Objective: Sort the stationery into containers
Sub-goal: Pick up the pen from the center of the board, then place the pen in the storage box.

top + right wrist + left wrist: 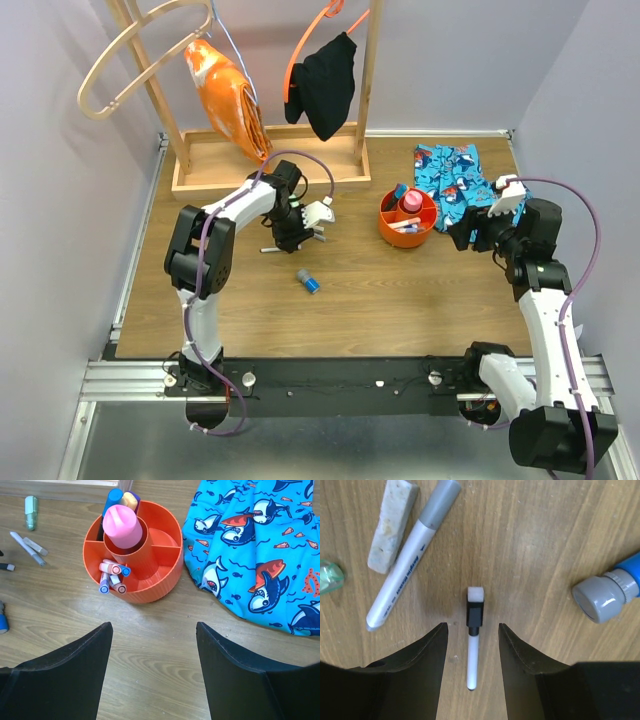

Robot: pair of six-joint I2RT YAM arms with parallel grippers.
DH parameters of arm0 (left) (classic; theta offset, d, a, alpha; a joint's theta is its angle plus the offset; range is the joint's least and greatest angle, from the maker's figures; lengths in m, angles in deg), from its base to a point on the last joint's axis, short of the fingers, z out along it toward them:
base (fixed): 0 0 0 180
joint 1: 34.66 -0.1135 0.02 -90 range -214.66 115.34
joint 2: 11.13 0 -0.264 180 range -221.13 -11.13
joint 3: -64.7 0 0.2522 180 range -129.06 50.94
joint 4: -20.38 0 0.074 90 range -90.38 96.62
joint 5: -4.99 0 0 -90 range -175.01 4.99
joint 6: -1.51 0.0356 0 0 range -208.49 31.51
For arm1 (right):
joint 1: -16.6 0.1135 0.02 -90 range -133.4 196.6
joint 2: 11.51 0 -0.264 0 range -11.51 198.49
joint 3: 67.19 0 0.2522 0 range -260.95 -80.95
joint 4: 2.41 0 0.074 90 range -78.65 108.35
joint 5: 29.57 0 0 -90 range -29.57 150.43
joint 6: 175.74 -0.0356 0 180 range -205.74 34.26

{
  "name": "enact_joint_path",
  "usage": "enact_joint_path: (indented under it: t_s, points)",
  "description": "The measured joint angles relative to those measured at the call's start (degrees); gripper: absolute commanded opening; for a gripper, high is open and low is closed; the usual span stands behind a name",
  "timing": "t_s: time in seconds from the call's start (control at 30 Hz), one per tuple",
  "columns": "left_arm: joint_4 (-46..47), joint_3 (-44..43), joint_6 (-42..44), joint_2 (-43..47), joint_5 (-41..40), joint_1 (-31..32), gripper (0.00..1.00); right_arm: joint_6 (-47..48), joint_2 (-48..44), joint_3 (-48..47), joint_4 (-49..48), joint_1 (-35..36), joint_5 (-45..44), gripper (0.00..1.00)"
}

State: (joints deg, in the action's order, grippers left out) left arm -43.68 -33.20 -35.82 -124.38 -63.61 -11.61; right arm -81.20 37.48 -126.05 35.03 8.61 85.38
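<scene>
Black, matte fingers (420, 670) of the left gripper (472, 630) fill the bottom of my left wrist view. Its jaws stand apart, straddling a pen (474, 650) with a thin white barrel, a black collar and a square white tip. Bare wood shows on both sides of the pen, and neither finger touches it. It lies flat on the table (535, 540), a brown wood-grain surface, in line with the gap.

Left of the pen I see a marker (405, 575) lying slanted. It has a round white barrel with printed lettering and a grey cap. Just beside its cap end is a block (392, 525), rectangular, pale, speckled and rough-looking. I cannot tell whether the two touch. A green item (329, 576), translucent, is cut off at the left edge. To the right, well apart from the pen, lies a blue marker (615, 590) with a ribbed, glossy grey cap.

On the right gripper (154, 630) the jaws are wide apart with nothing between them, over bare table on the near side of the tub (155, 587). The tub is round orange plastic, finely ribbed outside, with a central cylinder and radial dividers.

A pink tube (122, 527), round-topped, stands upright in the centre cylinder. Several short markers (112, 575) lie heaped in the near-left compartment, their pink and blue caps toward the camera. A blue-capped stick (116, 495) and a yellow-tipped stick (131, 500) stand in the far-left compartment.

Just beside the tub on its right lies a cloth (250, 545), crumpled, blue, printed with sharks.
</scene>
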Motion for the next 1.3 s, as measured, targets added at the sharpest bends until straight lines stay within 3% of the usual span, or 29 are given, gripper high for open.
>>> enact_joint_path:
  t_s: [0.3, 0.4, 0.43, 0.53, 0.67, 0.83, 0.9, 1.0, 1.07, 1.13, 1.23, 1.3]
  points:
    - [0.6, -2.4, -0.1, -3.5, -0.4, 1.0, 0.41, 0.0, 0.0, 0.2, 0.0, 0.0, 0.0, 0.76]
    - [0.6, -2.4, 0.0, -3.8, -0.8, 1.4, 0.27, 0.0, 0.0, 0.3, 0.0, 0.0, 0.0, 0.76]
    - [0.7, -2.4, 0.0, -3.8, -1.0, 1.5, 0.14, 0.0, 0.0, 0.3, 0.0, 0.0, 0.0, 0.76]
    - [0.5, -2.4, 0.3, -3.8, -1.3, 1.5, 0.0, 0.0, 0.0, 0.3, 0.0, 0.0, 0.0, 0.76]
    - [-3.4, -4.8, 0.5, -4.5, -0.7, 1.5, 0.0, 0.0, 0.0, 0.3, 0.0, 0.0, 0.0, 0.76]
    - [-14.4, -20.6, 0.5, -6.2, 5.7, 2.4, 0.0, 0.0, 0.0, 0.3, 0.0, 0.0, 0.0, 0.76]
    - [-17.1, -31.5, 1.3, -6.2, 12.3, 3.6, 0.0, 0.0, 0.0, 0.3, 0.0, 0.0, 0.0, 0.76]
    - [-15.0, -37.3, 1.6, -4.0, 25.4, 4.9, 0.0, 0.0, 0.0, 0.3, 0.0, 0.0, 0.0, 0.75]
    - [-7.9, -33.6, -2.6, -0.7, 33.6, 5.8, 0.0, 0.0, 0.0, 0.6, 0.0, 0.0, 0.0, 0.75]
    - [6.9, -26.3, -12.7, 2.3, 39.8, 7.0, 0.0, 0.0, 0.1, 0.7, 0.0, 0.0, 0.0, 0.75]
    - [42.3, -14.8, -37.8, 1.8, 46.6, 8.7, 0.0, 0.0, 0.6, 0.7, 0.0, 0.0, 0.0, 0.75]
    - [64.3, -13.9, -54.1, -4.4, 49.4, 9.9, 0.0, 0.0, 1.1, 0.7, 0.0, 0.0, 0.0, 0.75]
